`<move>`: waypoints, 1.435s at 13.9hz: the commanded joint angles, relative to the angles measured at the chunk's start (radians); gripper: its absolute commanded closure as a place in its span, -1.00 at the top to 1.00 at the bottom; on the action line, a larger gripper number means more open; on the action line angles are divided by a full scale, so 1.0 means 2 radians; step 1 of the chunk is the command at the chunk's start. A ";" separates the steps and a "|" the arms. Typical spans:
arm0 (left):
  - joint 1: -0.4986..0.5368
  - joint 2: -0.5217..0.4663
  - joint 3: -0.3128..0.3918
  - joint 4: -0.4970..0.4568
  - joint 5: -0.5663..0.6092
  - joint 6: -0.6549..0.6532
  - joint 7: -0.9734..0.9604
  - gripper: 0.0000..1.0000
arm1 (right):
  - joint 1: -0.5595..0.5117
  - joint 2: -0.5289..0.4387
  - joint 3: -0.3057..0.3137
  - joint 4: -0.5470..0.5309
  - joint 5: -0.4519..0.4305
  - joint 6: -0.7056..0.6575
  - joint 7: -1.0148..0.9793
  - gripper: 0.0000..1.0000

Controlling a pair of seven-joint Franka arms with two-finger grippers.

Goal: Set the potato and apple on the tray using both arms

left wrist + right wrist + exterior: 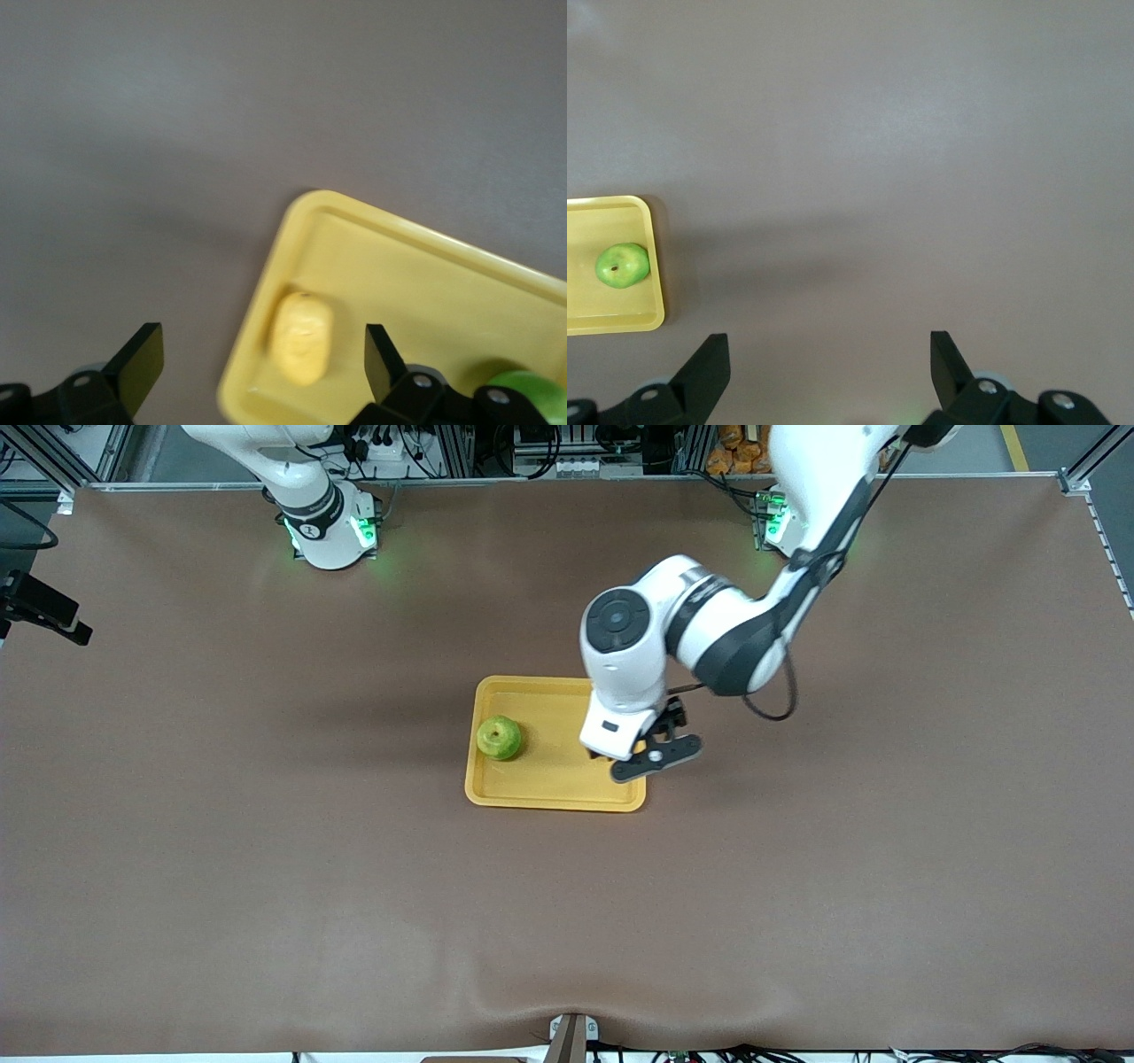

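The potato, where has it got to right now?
The potato lies in the yellow tray, at the left arm's end, below the open left end effector; the apple sits at the other end.

brown table mat (266, 868) (slightly rippled at the near edge), orange packets (740, 447)
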 commanded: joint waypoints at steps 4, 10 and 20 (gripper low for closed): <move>0.085 -0.118 0.000 -0.011 -0.069 -0.099 0.157 1.00 | -0.007 -0.002 0.005 0.004 -0.001 -0.005 0.004 1.00; 0.169 -0.209 0.003 -0.013 -0.071 -0.186 0.283 1.00 | -0.007 -0.002 0.005 0.004 -0.001 -0.005 0.004 1.00; 0.248 -0.248 0.003 -0.015 -0.090 -0.219 0.396 1.00 | -0.007 -0.002 0.005 0.004 -0.001 -0.005 0.004 1.00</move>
